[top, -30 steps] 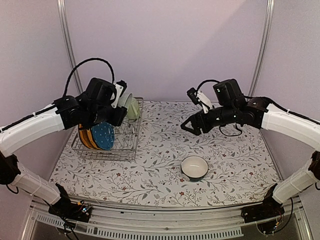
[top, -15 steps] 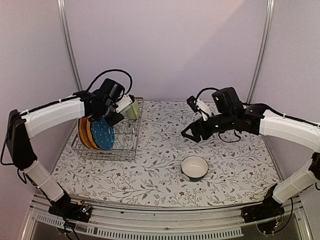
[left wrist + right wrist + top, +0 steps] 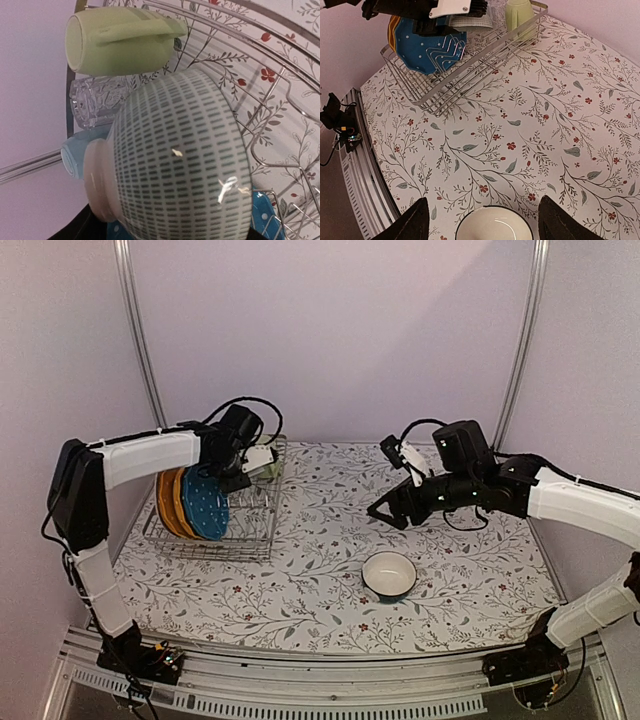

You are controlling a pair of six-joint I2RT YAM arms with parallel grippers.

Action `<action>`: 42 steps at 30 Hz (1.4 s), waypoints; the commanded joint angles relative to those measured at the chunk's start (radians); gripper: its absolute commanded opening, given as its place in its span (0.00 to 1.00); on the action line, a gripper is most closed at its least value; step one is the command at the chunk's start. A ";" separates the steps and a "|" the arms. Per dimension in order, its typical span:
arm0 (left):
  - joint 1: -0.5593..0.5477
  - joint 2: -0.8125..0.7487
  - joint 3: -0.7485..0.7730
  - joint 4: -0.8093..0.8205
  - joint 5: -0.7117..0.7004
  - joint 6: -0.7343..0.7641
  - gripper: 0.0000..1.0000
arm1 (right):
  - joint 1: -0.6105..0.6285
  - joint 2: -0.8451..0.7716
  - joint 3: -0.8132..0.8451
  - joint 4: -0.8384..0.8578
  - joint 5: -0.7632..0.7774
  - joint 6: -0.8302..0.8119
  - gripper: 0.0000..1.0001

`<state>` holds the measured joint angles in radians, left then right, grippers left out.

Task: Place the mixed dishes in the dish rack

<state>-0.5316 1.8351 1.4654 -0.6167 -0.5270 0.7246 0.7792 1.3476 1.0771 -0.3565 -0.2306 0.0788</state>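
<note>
My left gripper (image 3: 250, 454) is shut on a pale bowl with rows of dark green dashes (image 3: 180, 165), held on its side over the back of the dish rack (image 3: 256, 532); its fingers are hidden behind the bowl. Behind the bowl lie a yellow-green mug (image 3: 120, 45), a clear glass (image 3: 95, 102) and a light blue mug (image 3: 74, 156). Yellow and blue dotted plates (image 3: 205, 510) stand in the rack's left half. A second bowl (image 3: 389, 574), cream inside, sits on the table. My right gripper (image 3: 386, 510) hovers open above it, apart from it, fingers (image 3: 418, 220) either side in the right wrist view.
A floral mat (image 3: 320, 540) covers the table. The rack (image 3: 470, 75) stands at the back left against the left wall. A metal rail (image 3: 300, 680) runs along the near edge.
The left arm has stretched out toward the back of the rack, carrying the dashed bowl lower and closer to the mugs. The right gripper has drifted slightly down.
</note>
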 commanded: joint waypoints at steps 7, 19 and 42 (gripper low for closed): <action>0.010 0.105 0.063 -0.032 -0.088 0.036 0.00 | 0.005 -0.015 -0.021 0.014 0.001 0.007 0.73; 0.002 0.131 0.057 -0.102 -0.092 0.033 0.17 | 0.004 -0.021 -0.036 0.015 0.005 0.009 0.73; -0.015 0.000 -0.097 -0.078 -0.077 0.120 0.22 | 0.005 -0.008 -0.045 0.029 -0.001 0.008 0.73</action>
<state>-0.5526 1.8896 1.4174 -0.6243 -0.5877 0.8150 0.7792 1.3476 1.0508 -0.3492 -0.2306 0.0856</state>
